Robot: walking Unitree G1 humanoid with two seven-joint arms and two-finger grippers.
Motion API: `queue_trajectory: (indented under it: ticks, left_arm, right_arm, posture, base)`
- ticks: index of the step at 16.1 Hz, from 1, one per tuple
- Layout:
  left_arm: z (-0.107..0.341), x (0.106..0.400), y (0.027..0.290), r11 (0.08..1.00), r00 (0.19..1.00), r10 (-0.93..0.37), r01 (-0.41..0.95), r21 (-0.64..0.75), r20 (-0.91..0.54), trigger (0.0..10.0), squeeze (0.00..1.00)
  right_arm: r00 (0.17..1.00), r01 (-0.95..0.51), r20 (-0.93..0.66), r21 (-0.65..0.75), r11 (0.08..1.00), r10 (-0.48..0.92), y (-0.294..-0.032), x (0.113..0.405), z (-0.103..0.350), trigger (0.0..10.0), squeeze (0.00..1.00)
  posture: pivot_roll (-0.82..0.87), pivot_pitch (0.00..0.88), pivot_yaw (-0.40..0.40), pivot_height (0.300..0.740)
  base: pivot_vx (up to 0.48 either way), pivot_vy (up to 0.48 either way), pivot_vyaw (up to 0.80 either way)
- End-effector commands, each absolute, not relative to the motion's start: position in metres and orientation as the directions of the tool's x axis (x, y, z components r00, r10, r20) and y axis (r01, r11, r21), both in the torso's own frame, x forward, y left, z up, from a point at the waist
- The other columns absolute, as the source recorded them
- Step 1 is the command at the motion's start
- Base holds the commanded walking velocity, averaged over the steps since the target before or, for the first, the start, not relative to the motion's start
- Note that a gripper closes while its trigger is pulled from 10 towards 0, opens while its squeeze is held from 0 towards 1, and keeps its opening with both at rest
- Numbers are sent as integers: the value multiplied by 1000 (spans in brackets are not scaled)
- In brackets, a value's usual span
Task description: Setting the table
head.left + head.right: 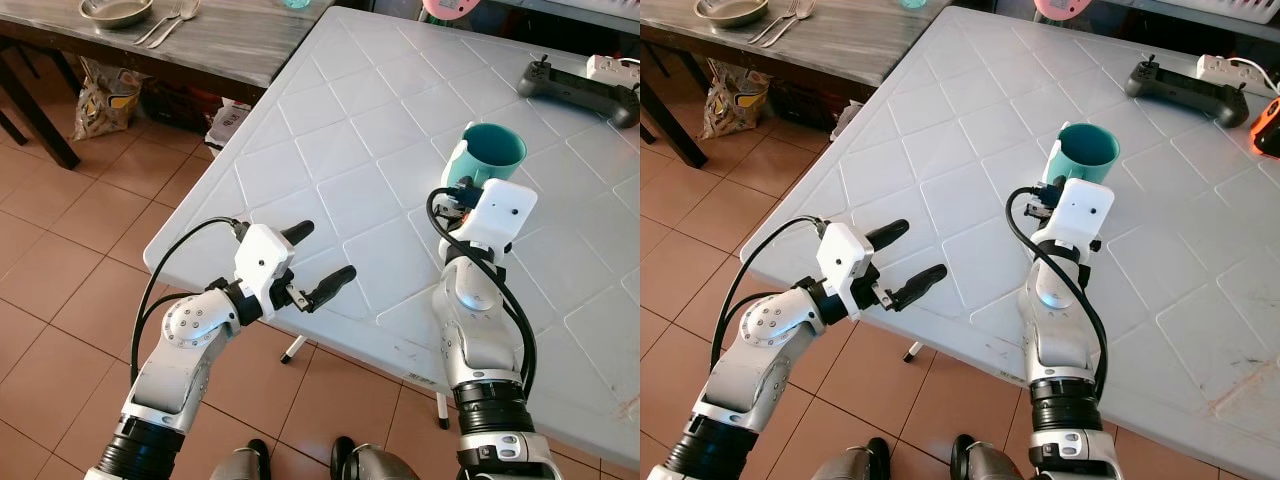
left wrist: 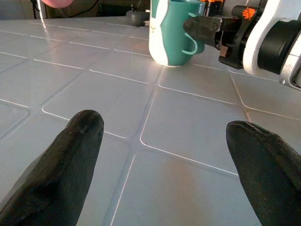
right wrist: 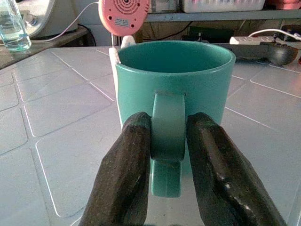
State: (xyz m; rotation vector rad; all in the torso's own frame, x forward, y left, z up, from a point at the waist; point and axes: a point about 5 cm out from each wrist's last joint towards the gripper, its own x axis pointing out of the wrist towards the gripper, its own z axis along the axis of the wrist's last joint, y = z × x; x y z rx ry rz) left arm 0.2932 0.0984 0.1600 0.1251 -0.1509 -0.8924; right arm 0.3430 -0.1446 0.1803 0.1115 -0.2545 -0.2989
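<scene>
A teal mug with a white patch stands upright on the white table. My right gripper is shut on the mug's handle, one black finger on each side of it. The mug's base rests on the table top in the left wrist view, where the teal mug stands ahead. My left gripper hovers open over the table's near left edge, well to the left of the mug, with nothing between its fingers.
A black controller and a white power strip lie at the table's far right. A dark wooden table at the back left carries a metal bowl and cutlery. Tiled floor lies to the left.
</scene>
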Motion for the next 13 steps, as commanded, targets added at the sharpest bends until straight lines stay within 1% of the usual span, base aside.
queue_trajectory:
  ticks: [1,6,8,11,13]
  left_arm:
    - [158,289,97,603,602,-796,778,176,66,10000,0]
    - [158,289,96,602,601,-797,778,179,63,10000,0]
    - [158,289,95,597,596,-800,782,180,67,10000,0]
    - [165,291,92,596,588,-803,784,175,101,10000,0]
    - [171,295,92,612,599,-791,776,153,129,10000,0]
  right_arm:
    - [921,280,234,159,947,-312,-145,344,181,0,0]
    - [919,286,233,156,945,-317,-148,344,179,0,0]
    - [918,291,232,153,944,-321,-152,341,177,0,0]
    - [914,306,237,129,943,-329,-166,330,172,0,0]
    - [913,313,243,101,944,-329,-175,319,168,0,0]
  posture:
    - [151,247,-30,740]
    - [149,241,-27,740]
    - [147,225,-30,740]
    - [141,186,-46,740]
    - [139,179,-50,740]
  base:
    - [0,0,0]
    - [0,0,0]
    - [0,0,0]
    - [0,0,0]
    - [0,0,0]
